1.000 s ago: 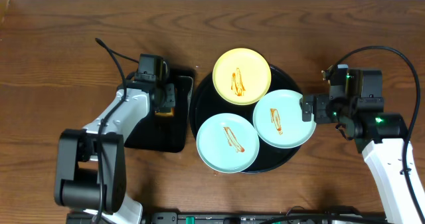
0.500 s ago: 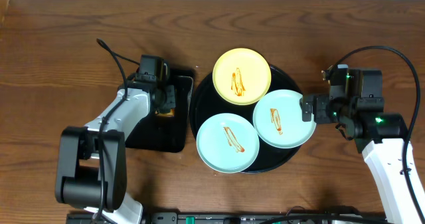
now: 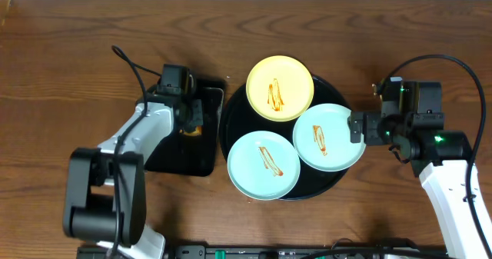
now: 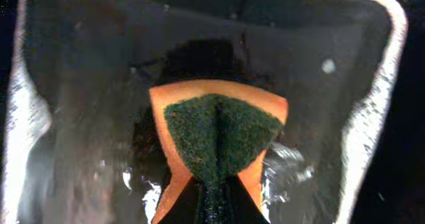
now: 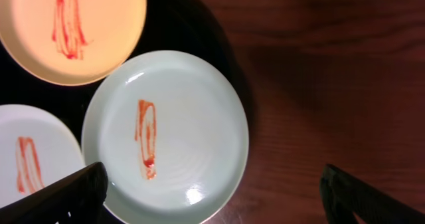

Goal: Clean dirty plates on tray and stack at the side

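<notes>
Room: I see bare table [image 3: 61,67] wood out past 9 and 3 o'clock.
Left gripper [image 4: 211,196]: mine, pinched onto the sponge [image 4: 219,127], inside the rectangular tray [image 3: 181,157].
Right gripper [image 3: 357,126]: mine, spread wide, gripping nothing, beside the right mint plate [image 3: 329,137].
Round tray [image 3: 231,114]: near mint plate [image 3: 263,165] at 7 o'clock, the right one at 4, both overhanging the rim; yellow plate [image 3: 279,87] at 12; all streaked.

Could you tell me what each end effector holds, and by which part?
Left end effector pinches the sponge at its middle; right end effector holds nothing.
</notes>
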You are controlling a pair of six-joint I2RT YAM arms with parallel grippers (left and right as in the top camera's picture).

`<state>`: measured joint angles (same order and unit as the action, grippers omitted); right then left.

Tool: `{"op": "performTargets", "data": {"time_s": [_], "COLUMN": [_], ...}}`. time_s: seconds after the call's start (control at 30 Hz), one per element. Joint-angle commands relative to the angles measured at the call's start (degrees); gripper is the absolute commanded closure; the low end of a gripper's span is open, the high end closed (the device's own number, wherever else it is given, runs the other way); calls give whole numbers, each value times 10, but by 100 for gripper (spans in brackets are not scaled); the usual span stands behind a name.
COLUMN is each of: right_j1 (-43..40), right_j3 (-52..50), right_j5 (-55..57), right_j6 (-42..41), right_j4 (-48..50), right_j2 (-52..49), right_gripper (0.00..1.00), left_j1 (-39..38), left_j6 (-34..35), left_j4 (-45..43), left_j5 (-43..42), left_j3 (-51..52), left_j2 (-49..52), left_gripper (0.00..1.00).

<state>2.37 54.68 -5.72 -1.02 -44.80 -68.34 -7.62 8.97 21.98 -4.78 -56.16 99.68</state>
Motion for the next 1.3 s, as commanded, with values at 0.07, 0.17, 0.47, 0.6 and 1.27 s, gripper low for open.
{"op": "performTargets", "data": {"time_s": [0.07, 0.17, 0.47, 0.6, 1.27], "right_j1": [-24, -49, -97, -97, -97], "right_j3": [8, 8, 8, 8, 7], "right_j5": [10, -6, -98, -108, -102], "right_j6": [-17, -11, 26, 26, 30], "right_j4": [2, 2, 23, 47, 78], "right_j2": [-10, -36, -169, -214, -324], "right_gripper": [1, 11, 43, 55, 66], "left_j1": [-2, -2, -2, -2, -2], "left_j6": [1, 1, 1, 1, 1], "left_j4": [12, 13, 22, 22, 24], "left_j5": [-1, -1, -1, -1, -1], "left_j3": [8, 8, 8, 8, 8], "left_j2": [-100, -139, -161, -161, -161], "left_gripper": [92, 92, 91, 91, 91]}}
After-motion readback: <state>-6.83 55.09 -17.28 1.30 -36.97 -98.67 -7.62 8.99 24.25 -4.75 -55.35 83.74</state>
